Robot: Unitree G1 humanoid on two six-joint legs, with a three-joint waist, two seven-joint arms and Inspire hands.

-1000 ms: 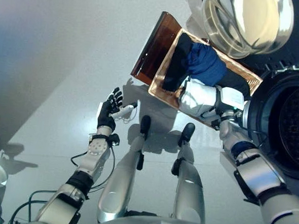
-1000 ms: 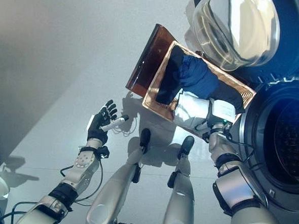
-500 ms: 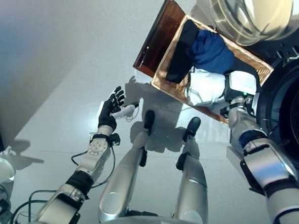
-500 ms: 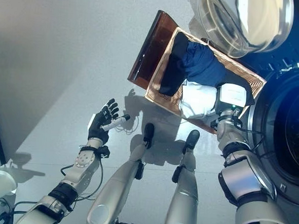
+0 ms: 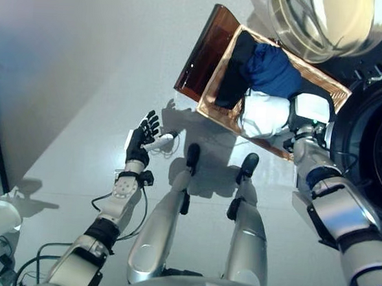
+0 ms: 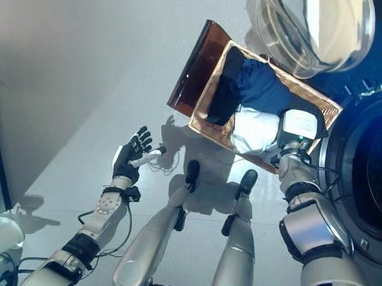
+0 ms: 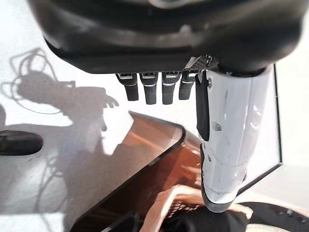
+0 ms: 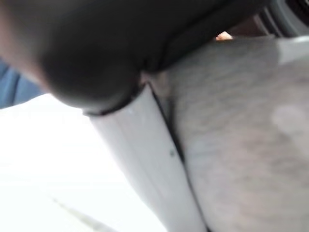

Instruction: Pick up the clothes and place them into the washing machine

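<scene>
Right hand (image 6: 300,127) reaching into brown basket (image 6: 204,85), on white garment (image 6: 253,129); grip unclear. Left hand (image 5: 139,140) raised, fingers spread, empty.

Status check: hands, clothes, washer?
Left hand open, idle over floor. Right hand down in basket on white garment, grasp unclear. Blue garment beside it. Washer door open.

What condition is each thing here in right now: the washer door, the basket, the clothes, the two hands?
Washer door: swung open.
Drum: dark inside, no clothes visible in it.
Basket: on the floor, holding clothes.
Blue garment: lying in the basket.
Black garment: lying in the basket.
White garment: in the basket, under the right hand.
Right hand: down in the basket on the white garment; fingers hidden.
Left hand: open, raised over the floor, empty.
</scene>
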